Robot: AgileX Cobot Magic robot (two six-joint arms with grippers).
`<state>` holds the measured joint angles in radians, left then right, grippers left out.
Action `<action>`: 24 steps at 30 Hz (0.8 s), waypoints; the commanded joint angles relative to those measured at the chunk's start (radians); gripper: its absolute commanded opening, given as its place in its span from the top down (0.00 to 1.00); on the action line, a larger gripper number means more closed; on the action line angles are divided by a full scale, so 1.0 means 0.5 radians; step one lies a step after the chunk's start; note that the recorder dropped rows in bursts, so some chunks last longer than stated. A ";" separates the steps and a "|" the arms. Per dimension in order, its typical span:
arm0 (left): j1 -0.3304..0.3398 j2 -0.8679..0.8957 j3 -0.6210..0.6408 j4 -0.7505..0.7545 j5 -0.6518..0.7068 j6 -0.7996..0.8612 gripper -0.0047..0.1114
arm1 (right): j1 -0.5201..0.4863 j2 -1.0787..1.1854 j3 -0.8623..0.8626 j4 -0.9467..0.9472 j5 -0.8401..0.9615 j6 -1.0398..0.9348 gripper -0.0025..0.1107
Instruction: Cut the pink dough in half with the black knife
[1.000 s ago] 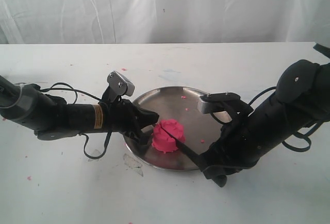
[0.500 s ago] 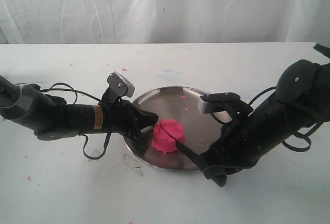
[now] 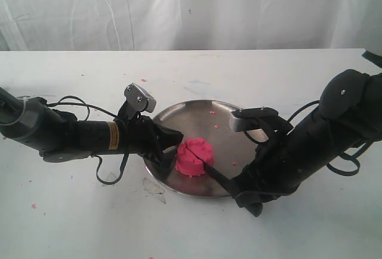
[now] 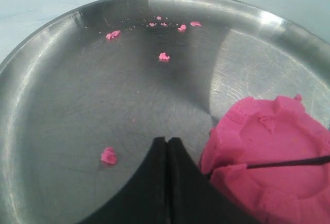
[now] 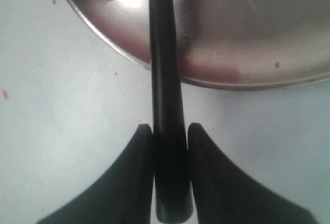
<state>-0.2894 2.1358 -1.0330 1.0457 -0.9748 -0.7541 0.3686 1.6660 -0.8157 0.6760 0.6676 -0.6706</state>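
Note:
The pink dough (image 3: 194,158) is a round moulded cake at the near left of the steel plate (image 3: 230,133). A slit runs across its top (image 4: 273,157), and the thin blade of the black knife (image 4: 289,163) sits in it. My right gripper (image 5: 166,127) is shut on the black knife's handle (image 5: 166,105), which slants over the plate's near rim (image 3: 218,177). Resting against the dough's left side, my left gripper (image 4: 167,140) is shut with nothing between its fingers; in the exterior view it (image 3: 174,142) touches the cake.
Small pink crumbs (image 4: 164,56) lie scattered on the plate (image 4: 62,105), and a few specks dot the white table (image 3: 71,223). A clear scrap (image 3: 153,187) lies by the plate's near left rim. A white curtain (image 3: 191,8) hangs behind.

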 commanded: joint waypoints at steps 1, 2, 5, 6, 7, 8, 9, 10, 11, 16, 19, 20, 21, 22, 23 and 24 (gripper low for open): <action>-0.004 0.012 0.014 0.053 0.055 -0.017 0.96 | -0.001 0.003 -0.004 0.008 -0.037 0.026 0.98; -0.004 0.012 0.014 0.053 0.055 -0.017 0.96 | -0.001 0.003 0.000 0.008 -0.033 0.026 0.98; -0.004 0.012 0.014 0.053 0.055 -0.017 0.96 | -0.001 0.003 0.000 0.004 -0.028 0.026 0.98; -0.004 0.012 0.014 0.053 0.055 -0.017 0.96 | -0.001 0.003 0.000 0.004 -0.028 0.026 0.98; -0.004 0.012 0.014 0.053 0.055 -0.017 0.96 | -0.001 0.003 0.000 0.008 -0.029 0.026 0.98; -0.004 0.012 0.014 0.053 0.055 -0.017 0.96 | -0.001 0.003 0.000 0.008 -0.029 0.026 0.98; -0.004 0.012 0.014 0.053 0.055 -0.017 0.96 | -0.001 0.003 0.000 0.008 -0.029 0.026 0.98; -0.004 0.012 0.014 0.053 0.055 -0.017 0.96 | -0.001 0.003 0.000 0.008 -0.029 0.026 0.98; -0.004 0.012 0.014 0.053 0.055 -0.017 0.96 | -0.001 0.003 0.000 0.008 -0.029 0.026 0.98; -0.004 0.012 0.014 0.053 0.055 -0.017 0.96 | -0.001 0.003 0.000 0.004 -0.029 0.026 0.98; -0.004 0.012 0.014 0.071 0.055 -0.017 0.96 | -0.001 0.003 0.004 0.000 -0.029 0.026 0.98; -0.004 0.012 0.014 0.074 0.055 -0.017 0.96 | -0.001 0.003 0.004 -0.015 -0.023 0.026 0.98; -0.004 0.012 0.014 0.079 0.055 -0.017 0.96 | -0.001 0.003 0.004 -0.041 -0.019 0.026 0.98; -0.004 0.012 0.014 0.083 0.055 -0.017 0.96 | -0.001 0.003 0.004 -0.049 -0.009 0.026 0.98; -0.004 0.012 0.014 0.083 0.055 -0.017 0.96 | -0.001 0.003 0.004 -0.049 -0.003 0.026 0.98; -0.004 0.012 0.014 0.083 0.055 -0.017 0.96 | -0.001 0.003 0.004 -0.049 0.013 0.026 0.98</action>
<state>-0.2894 2.1358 -1.0330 1.0542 -0.9748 -0.7541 0.3686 1.6667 -0.8157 0.6674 0.6695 -0.6706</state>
